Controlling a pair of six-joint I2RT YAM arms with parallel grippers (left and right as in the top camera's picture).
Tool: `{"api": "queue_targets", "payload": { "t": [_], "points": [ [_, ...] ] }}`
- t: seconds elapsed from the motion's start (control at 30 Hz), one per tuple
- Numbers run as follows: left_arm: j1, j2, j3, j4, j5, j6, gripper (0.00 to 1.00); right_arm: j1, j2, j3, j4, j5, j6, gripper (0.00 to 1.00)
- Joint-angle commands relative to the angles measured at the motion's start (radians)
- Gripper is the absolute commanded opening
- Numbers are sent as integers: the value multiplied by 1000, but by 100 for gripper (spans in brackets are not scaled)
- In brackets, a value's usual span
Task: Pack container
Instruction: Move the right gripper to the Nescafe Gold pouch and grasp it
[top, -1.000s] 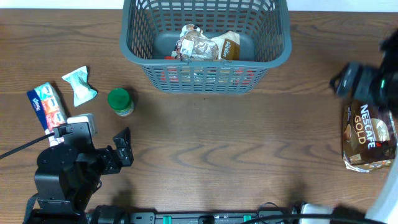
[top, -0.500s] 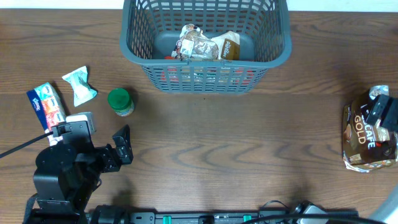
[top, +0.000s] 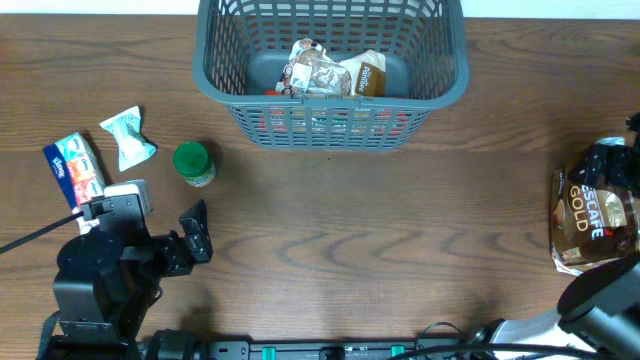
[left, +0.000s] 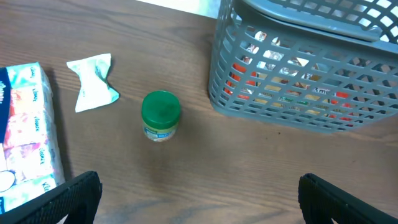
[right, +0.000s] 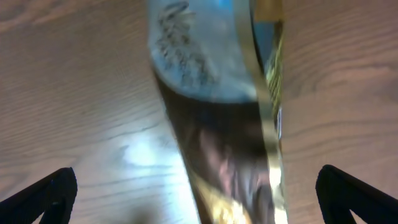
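The container (top: 330, 125), a large dark grey lattice basket, stands at the back centre and holds a few snack packets (top: 330, 70). It also shows in the left wrist view (left: 298, 106). A brown Nescafe Gold pouch (top: 592, 225) lies at the far right. My right gripper (top: 612, 162) hangs over the pouch's upper end, open. In the right wrist view the blurred pouch (right: 224, 124) lies between its spread fingers (right: 199, 193). My left gripper (top: 197, 235) is open and empty at the front left, and the left wrist view shows bare wood between its fingers (left: 199, 196).
A green-lidded jar (top: 194, 163) (left: 161, 116), a white-green sachet (top: 128, 137) (left: 93, 81) and a tissue pack (top: 74, 168) (left: 28, 137) lie at the left. The table's right edge is close to the pouch.
My right arm has moved a little further right and toward the front and come down over the pouch. The left arm and the other objects have not moved.
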Motion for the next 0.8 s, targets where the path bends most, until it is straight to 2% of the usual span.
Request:
{"api": "queue_targets", "payload": {
  "t": [0.0, 0.47, 0.77],
  "points": [
    [-3, 0, 14, 3, -16, -2, 98, -9, 40, 2, 16, 18, -36, 99],
    [-3, 0, 14, 3, -20, -2, 98, -13, 249, -71, 129, 22, -48, 95],
    [-3, 0, 14, 2, -42, -2, 99, -13, 264, -333, 372, 85, -3, 93]
  ]
}}
